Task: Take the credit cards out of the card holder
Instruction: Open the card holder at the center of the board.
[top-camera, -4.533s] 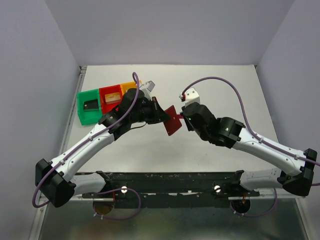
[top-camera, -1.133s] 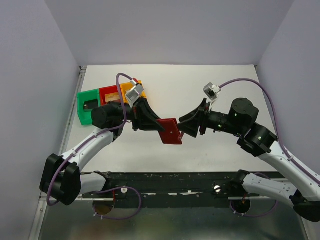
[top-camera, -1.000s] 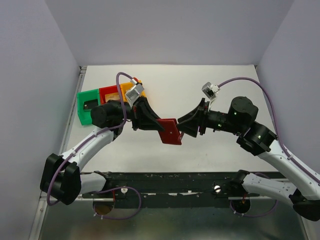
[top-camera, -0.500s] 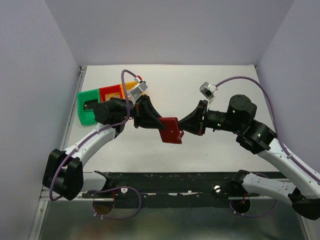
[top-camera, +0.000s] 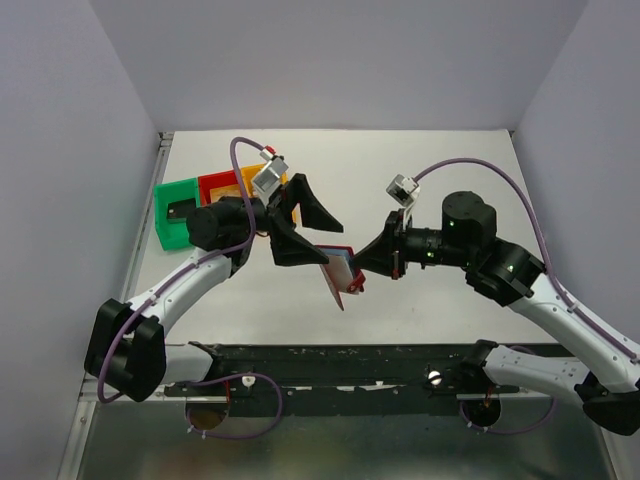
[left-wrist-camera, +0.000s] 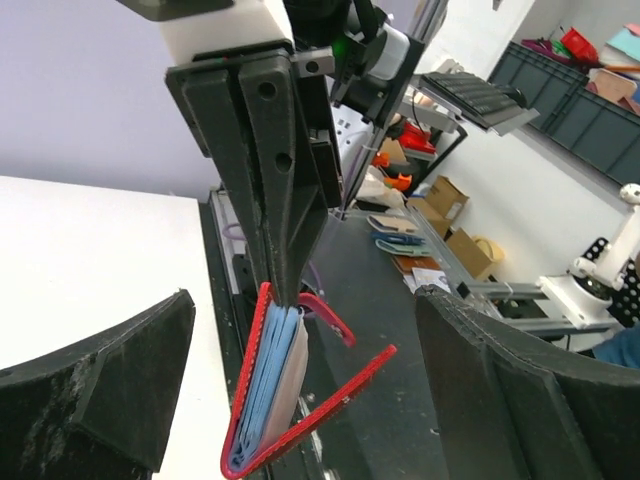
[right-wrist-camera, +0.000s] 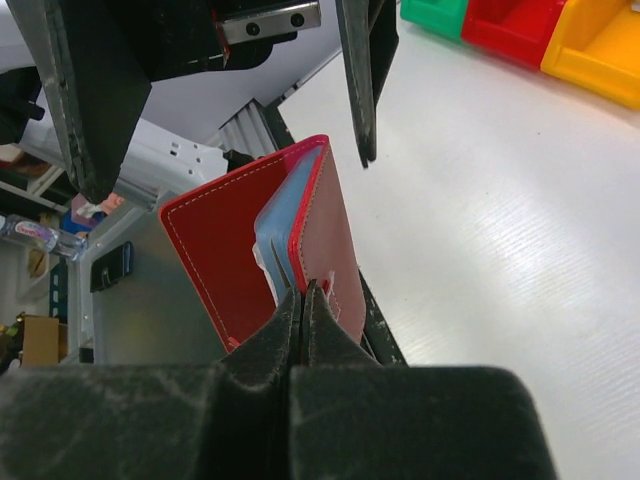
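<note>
The red card holder (top-camera: 340, 273) hangs above the table between the arms, its covers fallen apart and light blue pockets (left-wrist-camera: 262, 385) showing. My right gripper (top-camera: 362, 268) is shut on the edge of one cover (right-wrist-camera: 330, 240); in the left wrist view its fingers (left-wrist-camera: 280, 200) pinch the card holder (left-wrist-camera: 245, 400) from above. My left gripper (top-camera: 318, 234) stands wide open beside the holder without touching it, one finger (left-wrist-camera: 110, 380) on each side. A black credit card (top-camera: 181, 210) lies in the green tray (top-camera: 170, 232). A pale edge (left-wrist-camera: 287, 370) shows among the pockets.
Green, red (top-camera: 218, 184) and yellow (right-wrist-camera: 600, 45) trays stand in a row at the table's far left, behind my left arm. The black frame rail (top-camera: 330, 355) runs along the near edge below the holder.
My left gripper has opened and let go of the card holder. My right gripper has shut on its edge, and the holder has swung down and fallen open.
</note>
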